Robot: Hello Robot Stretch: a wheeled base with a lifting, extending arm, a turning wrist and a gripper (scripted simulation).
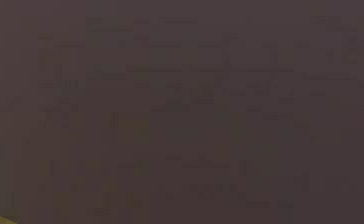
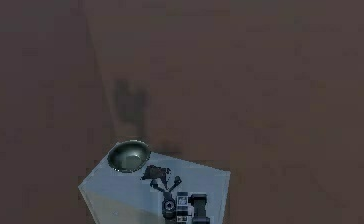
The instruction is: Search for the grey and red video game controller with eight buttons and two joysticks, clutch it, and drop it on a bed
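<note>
- Reaching over a pale table [image 2: 115, 186], the gripper [image 2: 156, 177] lies just beside a metal bowl [image 2: 129, 156]
- Jaws' state, and any hold: cannot tell
- Controller: indistinguishable among dark shapes at the fingers
- Ahead, a brown wall [image 1: 190, 100]

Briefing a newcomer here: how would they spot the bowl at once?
Find the pale table against the brown wall. On its far corner sits the bowl: round, hollow and greenish-grey, unlike the dark, angular jaws nearby.
</note>
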